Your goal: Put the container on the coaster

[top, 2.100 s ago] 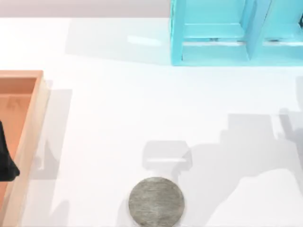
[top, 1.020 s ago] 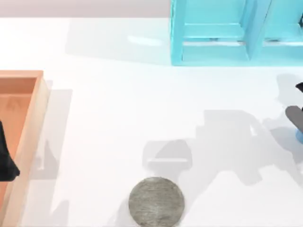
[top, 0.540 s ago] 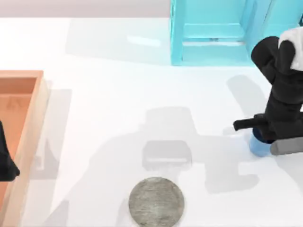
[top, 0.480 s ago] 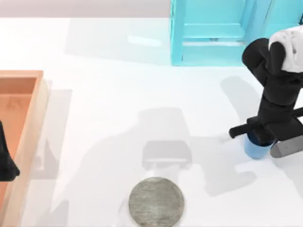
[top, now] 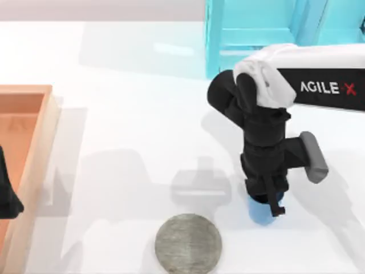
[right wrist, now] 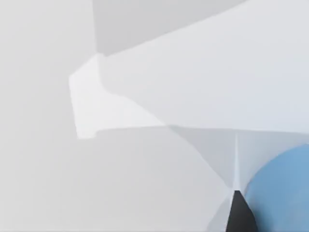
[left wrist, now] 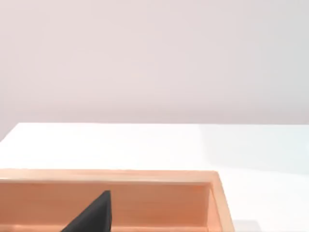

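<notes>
Our right gripper (top: 265,206) points straight down, its jaws closed on the container (top: 261,213), a small smooth light-blue cylinder whose lower part shows beneath the black fingers. In the right wrist view the container (right wrist: 282,191) appears as a rounded blue curve beside one dark fingertip (right wrist: 237,212). It sits to the right of the coaster (top: 188,242), near but apart from it. The coaster is a flat round grey disc with a mottled, stony surface, close to the table's (top: 131,142) near edge, with bare white tabletop all around it. Behind stands a turquoise shelf (top: 251,34). Our left gripper (top: 7,191) is parked over the wooden tray (top: 40,148) at the left edge; we cannot tell how its jaws stand.
</notes>
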{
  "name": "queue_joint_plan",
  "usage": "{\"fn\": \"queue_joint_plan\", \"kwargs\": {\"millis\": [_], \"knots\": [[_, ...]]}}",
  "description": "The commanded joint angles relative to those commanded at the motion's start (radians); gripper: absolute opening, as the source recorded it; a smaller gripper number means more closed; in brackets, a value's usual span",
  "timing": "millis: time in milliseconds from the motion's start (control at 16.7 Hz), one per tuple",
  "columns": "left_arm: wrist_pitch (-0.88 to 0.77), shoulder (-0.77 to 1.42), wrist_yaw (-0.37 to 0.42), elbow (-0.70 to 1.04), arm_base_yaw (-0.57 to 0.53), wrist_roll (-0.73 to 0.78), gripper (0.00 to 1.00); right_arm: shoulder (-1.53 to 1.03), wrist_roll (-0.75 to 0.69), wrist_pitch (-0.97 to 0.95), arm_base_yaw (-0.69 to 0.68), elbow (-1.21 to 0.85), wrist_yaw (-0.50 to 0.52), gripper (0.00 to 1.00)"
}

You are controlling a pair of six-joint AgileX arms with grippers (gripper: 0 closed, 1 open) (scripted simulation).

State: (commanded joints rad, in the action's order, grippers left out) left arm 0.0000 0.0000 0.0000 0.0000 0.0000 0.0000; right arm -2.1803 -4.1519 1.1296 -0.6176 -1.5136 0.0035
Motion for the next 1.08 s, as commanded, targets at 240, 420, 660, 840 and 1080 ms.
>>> {"fn": "queue_joint_plan", "kwargs": {"millis": [240, 420, 660, 840, 1080], "knots": [[0.0, 0.0, 0.0, 0.0, 0.0, 0.0, 1.0, -0.013, -0.395, 0.056, -0.131, -0.096, -0.013, 0.0], [0.0, 0.0, 0.0, 0.0, 0.0, 0.0, 1.0, -0.012, -0.651, 0.091, -0.217, -0.175, -0.018, 0.0], [0.0, 0.0, 0.0, 0.0, 0.0, 0.0, 1.0, 0.0, -0.921, 0.126, -0.306, -0.272, -0.017, 0.0], [0.0, 0.0, 0.0, 0.0, 0.0, 0.0, 1.0, 0.009, -1.049, 0.143, -0.351, -0.327, -0.014, 0.0], [0.0, 0.0, 0.0, 0.0, 0.0, 0.0, 1.0, 0.016, -1.119, 0.153, -0.375, -0.359, -0.011, 0.0]]}}
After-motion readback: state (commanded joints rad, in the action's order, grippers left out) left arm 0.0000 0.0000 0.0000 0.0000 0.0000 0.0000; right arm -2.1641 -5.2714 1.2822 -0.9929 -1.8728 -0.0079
